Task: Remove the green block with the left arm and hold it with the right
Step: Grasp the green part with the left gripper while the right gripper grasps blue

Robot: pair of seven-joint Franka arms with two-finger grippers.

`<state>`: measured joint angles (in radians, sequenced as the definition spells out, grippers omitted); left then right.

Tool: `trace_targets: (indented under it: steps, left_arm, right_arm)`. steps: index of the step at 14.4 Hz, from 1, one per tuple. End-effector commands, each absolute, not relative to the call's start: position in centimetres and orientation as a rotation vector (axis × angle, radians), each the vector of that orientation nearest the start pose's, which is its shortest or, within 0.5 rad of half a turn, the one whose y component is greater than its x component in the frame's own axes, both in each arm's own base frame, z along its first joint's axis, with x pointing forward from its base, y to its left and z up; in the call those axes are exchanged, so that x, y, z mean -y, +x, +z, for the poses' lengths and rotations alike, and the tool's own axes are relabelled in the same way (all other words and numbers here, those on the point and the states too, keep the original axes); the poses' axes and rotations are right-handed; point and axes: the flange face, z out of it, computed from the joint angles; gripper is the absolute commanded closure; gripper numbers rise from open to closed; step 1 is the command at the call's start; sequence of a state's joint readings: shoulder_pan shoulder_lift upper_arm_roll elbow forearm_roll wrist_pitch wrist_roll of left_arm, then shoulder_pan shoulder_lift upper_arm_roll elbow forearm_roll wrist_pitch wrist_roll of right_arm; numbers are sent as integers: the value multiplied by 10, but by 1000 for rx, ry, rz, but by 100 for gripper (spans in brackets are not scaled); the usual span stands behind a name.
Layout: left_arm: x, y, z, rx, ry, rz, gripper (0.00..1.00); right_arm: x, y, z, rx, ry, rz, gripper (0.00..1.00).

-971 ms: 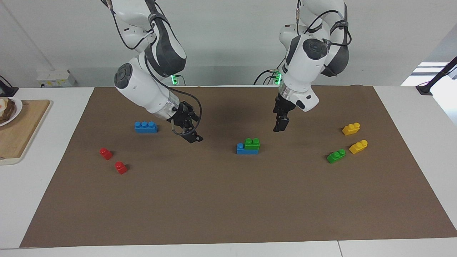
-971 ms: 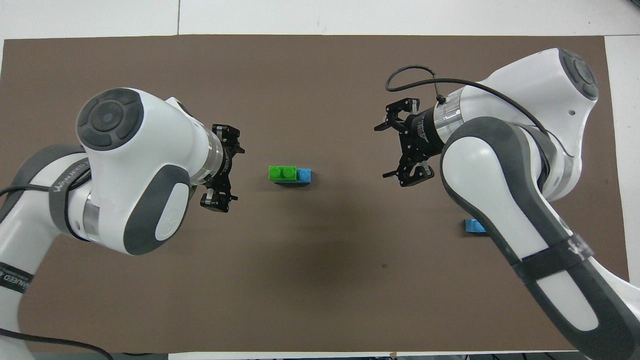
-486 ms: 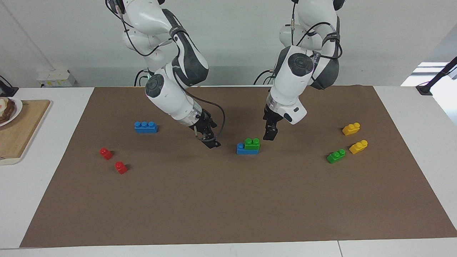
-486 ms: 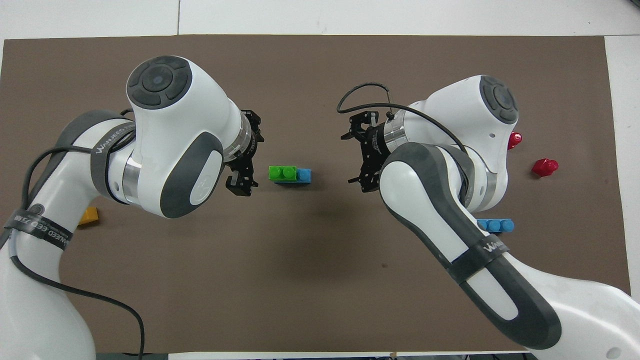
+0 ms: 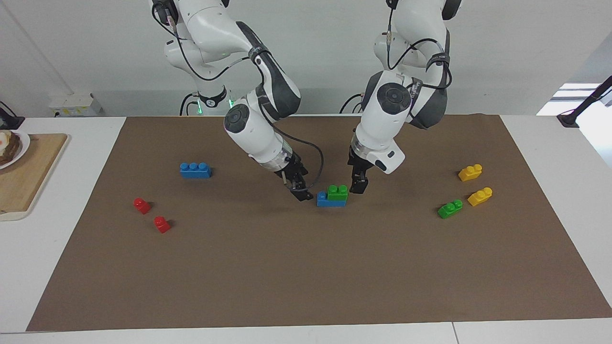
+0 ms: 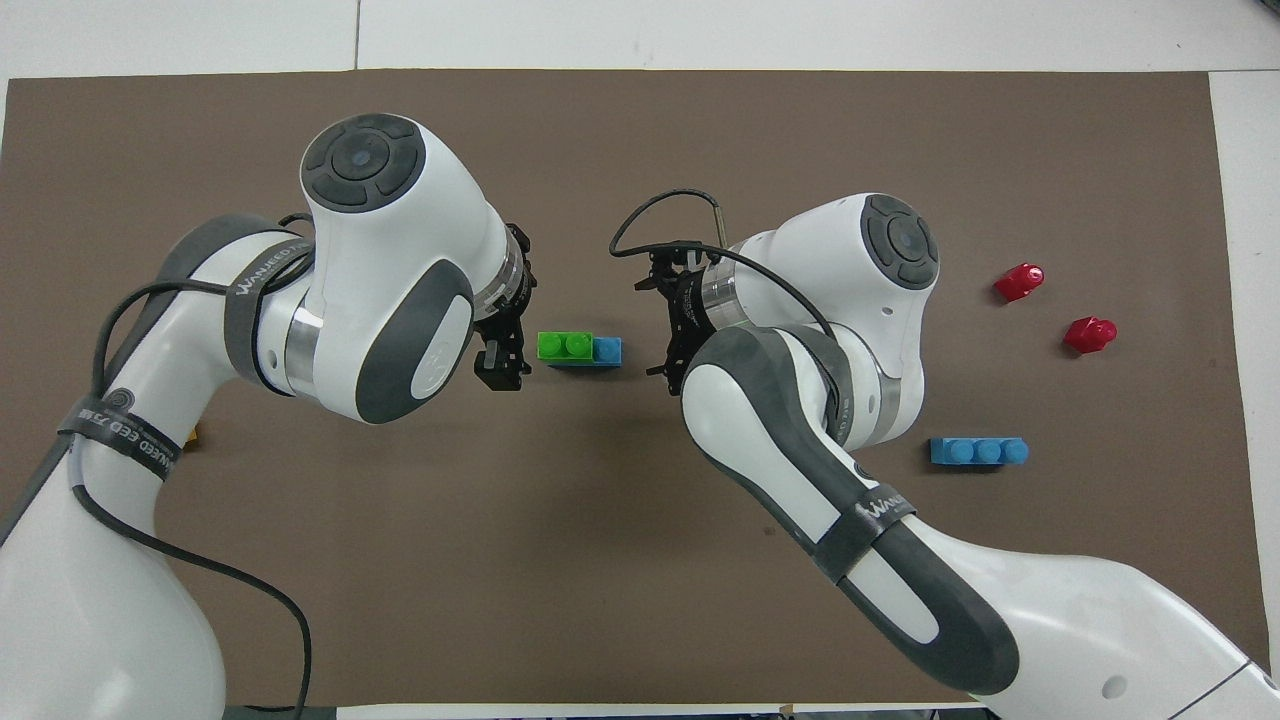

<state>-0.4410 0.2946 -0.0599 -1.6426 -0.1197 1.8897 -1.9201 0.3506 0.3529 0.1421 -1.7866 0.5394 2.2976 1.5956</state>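
Observation:
The green block [image 5: 337,192] [image 6: 563,345] sits pressed onto one end of a blue brick [image 5: 330,201] [image 6: 606,350] in the middle of the brown mat. One blue stud stays bare, toward the right arm's end. My left gripper [image 5: 358,185] [image 6: 508,325] hangs open well above the table, off to the left arm's side of the green block. My right gripper [image 5: 300,192] [image 6: 655,328] is open and well above the table, off to the side of the blue brick's bare end, not touching it. Neither holds anything.
Toward the right arm's end lie a blue three-stud brick [image 5: 195,169] and two red blocks [image 5: 141,205] [image 5: 161,224]. A wooden board [image 5: 24,177] lies off the mat there. Toward the left arm's end lie two yellow bricks [image 5: 470,172] [image 5: 480,196] and a flatter green one [image 5: 450,209].
Both arms have swung inward and down toward the stack, from well apart to close on either side of it. The bricks have not moved.

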Motion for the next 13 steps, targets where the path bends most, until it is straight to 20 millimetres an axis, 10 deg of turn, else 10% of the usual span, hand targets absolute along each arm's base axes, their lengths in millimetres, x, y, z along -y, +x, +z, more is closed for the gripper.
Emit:
trace_targets:
  steps: [1, 13]
  left_arm:
    - [313, 554, 428, 2110, -2300, 184, 0]
    - [313, 536, 385, 2157, -2346, 137, 0]
  right_arm:
    - [-325, 585, 365, -1821, -2008, 478, 1]
    - [-361, 565, 306, -1843, -2003, 432, 1]
